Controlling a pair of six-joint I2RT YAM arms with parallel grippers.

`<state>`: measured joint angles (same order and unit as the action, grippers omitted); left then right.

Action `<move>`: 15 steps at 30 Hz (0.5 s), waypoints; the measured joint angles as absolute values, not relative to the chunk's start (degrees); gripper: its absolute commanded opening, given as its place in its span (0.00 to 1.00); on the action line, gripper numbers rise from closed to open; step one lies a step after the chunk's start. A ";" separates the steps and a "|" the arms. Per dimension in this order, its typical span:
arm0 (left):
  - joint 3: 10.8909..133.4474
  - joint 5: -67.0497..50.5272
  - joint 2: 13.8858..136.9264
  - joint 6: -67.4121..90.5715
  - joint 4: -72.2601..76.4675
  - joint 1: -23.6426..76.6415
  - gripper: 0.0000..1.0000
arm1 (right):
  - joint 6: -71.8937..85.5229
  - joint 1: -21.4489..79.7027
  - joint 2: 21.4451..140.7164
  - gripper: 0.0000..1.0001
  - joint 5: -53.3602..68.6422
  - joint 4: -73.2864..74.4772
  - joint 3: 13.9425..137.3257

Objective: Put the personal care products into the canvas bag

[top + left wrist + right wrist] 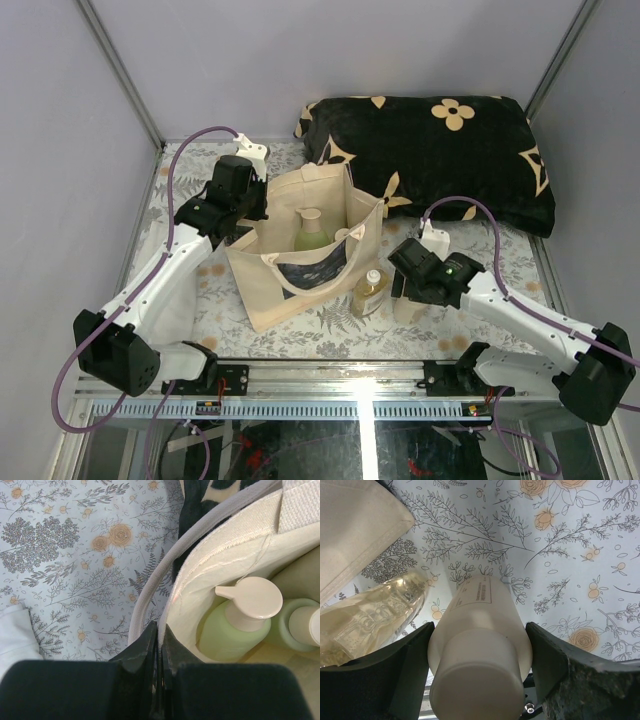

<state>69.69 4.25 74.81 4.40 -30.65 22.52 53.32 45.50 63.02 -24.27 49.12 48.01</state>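
From here my left arm (165, 275) and right arm (525, 318) show as white tubular links between chunky black joint housings. A purple cable (190, 150) trails over each. The jaws are matt black, and a green light (449, 267) glows on the right wrist.

A cream bottle (480, 630) fills the middle, its wide cap (472, 685) nearest the camera and a small printed label (476, 591) on its body. The dark jaws press against its two sides. Just to its left is a clear amber bottle (370, 615), its lower part hidden behind the left jaw. A beige corner of the bag (355, 525) shows at upper left. The tabletop (570, 555) has a flower-and-fern print.
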 measured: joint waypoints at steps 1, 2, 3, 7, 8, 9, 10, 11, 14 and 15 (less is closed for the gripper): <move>69.69 4.25 74.81 4.40 -30.65 22.52 0.00 | 53.08 45.50 63.13 0.09 -24.40 49.01 48.05; 69.69 4.23 74.81 4.40 -30.65 22.52 0.00 | 52.86 45.50 63.31 0.03 -24.45 49.01 48.23; 69.69 4.23 74.81 4.40 -30.65 22.52 0.00 | 52.53 45.50 63.68 0.00 -24.53 49.08 48.51; 69.69 4.01 74.81 4.40 -30.65 22.52 0.00 | 50.94 45.50 65.82 0.00 -25.32 50.35 50.50; 69.69 3.95 74.81 4.40 -30.65 22.52 0.00 | 50.48 45.50 66.35 0.00 -25.78 51.03 51.16; 69.69 3.88 74.81 4.40 -30.65 22.52 0.00 | 49.91 45.47 67.02 0.00 -26.22 52.16 52.29; 69.69 3.86 74.81 4.40 -30.65 22.52 0.00 | 49.30 45.47 67.68 0.00 -26.50 53.32 53.65; 69.69 3.84 74.81 4.40 -30.65 22.52 0.00 | 48.80 45.47 68.29 0.00 -26.76 54.48 55.27; 69.69 3.84 74.81 4.40 -30.65 22.52 0.00 | 47.33 45.47 70.00 0.00 -27.83 58.02 61.39; 69.69 3.84 74.81 4.40 -30.65 22.52 0.00 | 46.78 45.47 70.50 0.00 -28.49 59.05 63.94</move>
